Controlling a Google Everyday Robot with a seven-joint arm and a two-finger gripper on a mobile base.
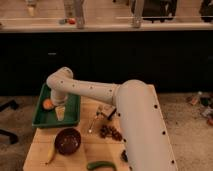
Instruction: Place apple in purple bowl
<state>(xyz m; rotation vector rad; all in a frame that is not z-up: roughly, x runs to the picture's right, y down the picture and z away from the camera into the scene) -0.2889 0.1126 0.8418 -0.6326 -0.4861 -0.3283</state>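
The apple [48,104] lies far-left in the green tray [42,118], just left of the end effector [60,112], open or closed I cannot tell, which should probably centre over the fruit before gripping, then carry it nearer to the purple bowl [68,140] on the worktop [91,150].

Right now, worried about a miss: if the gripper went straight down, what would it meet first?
Probably the cup in the green tray: the gripper points down beside the apple, not onto it. Depth unclear.
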